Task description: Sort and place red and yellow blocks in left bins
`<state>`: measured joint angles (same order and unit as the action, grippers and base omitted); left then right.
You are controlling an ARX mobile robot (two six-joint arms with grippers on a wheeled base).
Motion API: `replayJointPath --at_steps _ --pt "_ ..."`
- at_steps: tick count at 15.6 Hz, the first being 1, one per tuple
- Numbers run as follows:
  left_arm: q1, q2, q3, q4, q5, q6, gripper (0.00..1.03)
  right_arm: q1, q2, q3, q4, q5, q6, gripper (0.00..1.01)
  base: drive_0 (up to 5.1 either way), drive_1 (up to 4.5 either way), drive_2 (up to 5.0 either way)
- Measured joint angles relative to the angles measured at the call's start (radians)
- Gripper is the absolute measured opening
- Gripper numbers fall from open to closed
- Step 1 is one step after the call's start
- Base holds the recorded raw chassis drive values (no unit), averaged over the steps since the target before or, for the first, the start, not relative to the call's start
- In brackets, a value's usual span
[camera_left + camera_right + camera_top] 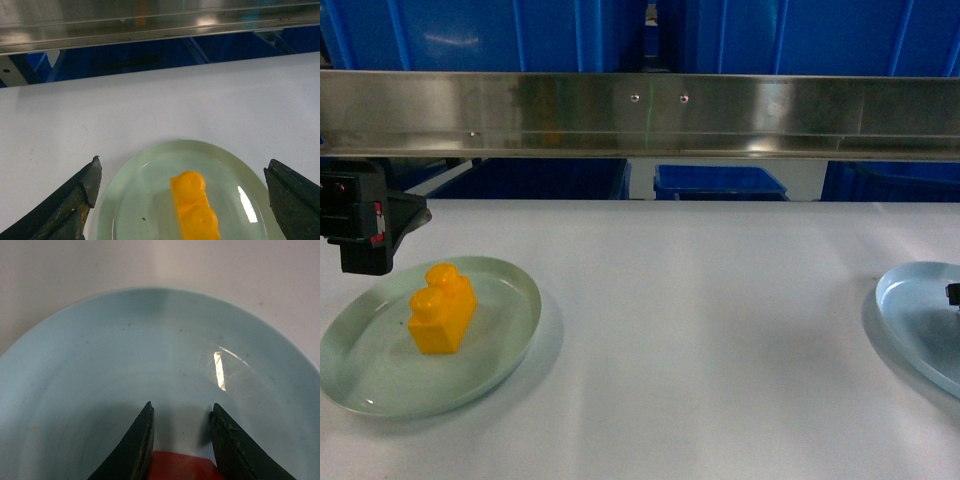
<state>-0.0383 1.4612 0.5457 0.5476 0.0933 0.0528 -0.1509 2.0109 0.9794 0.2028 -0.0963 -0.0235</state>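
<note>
A glossy yellow block (442, 308) with two studs lies on a pale green plate (510, 340) at the table's left. From the left wrist the yellow block (195, 212) sits low between the wide-apart fingers of my left gripper (182, 165), which is open and touches nothing. The left gripper (360, 225) hangs just behind the plate's far-left rim. A red block (180, 467) fills the gap between the fingers of my right gripper (182, 407), shut on it just above a pale blue plate (100, 365). Blue bins (720, 182) show behind the table.
A steel rail (640, 110) runs across above the table's far edge, with more blue crate walls (470, 30) above it. The pale blue plate (920, 320) lies at the right edge, where only a sliver of the right gripper (953, 293) shows. White tabletop (700, 330) lies between the plates.
</note>
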Motion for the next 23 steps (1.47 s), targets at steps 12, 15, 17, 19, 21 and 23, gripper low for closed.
replayJointPath --at_steps 12,15,17,19,21,23 --pt "0.0 0.0 0.0 0.0 0.0 0.0 0.98 0.093 -0.837 -0.309 -0.127 -0.056 0.095 0.28 0.0 0.0 0.0" --pt "0.0 0.0 0.0 0.0 0.0 0.0 0.98 0.189 -0.896 -0.329 -0.092 -0.006 0.116 0.28 0.0 0.0 0.0" --pt "0.002 0.0 0.0 0.0 0.0 0.0 0.98 0.198 -0.84 -0.329 -0.083 0.021 0.129 0.28 0.0 0.0 0.0" --pt "0.002 0.0 0.0 0.0 0.0 0.0 0.98 0.204 -0.834 -0.326 -0.072 0.032 0.135 0.28 0.0 0.0 0.0" --pt "0.002 0.0 0.0 0.0 0.0 0.0 0.98 0.204 -0.834 -0.315 -0.068 0.032 0.135 0.28 0.0 0.0 0.0" --pt "0.002 0.0 0.0 0.0 0.0 0.0 0.98 0.21 -0.834 -0.315 -0.069 0.001 0.092 0.28 0.0 0.0 0.0"
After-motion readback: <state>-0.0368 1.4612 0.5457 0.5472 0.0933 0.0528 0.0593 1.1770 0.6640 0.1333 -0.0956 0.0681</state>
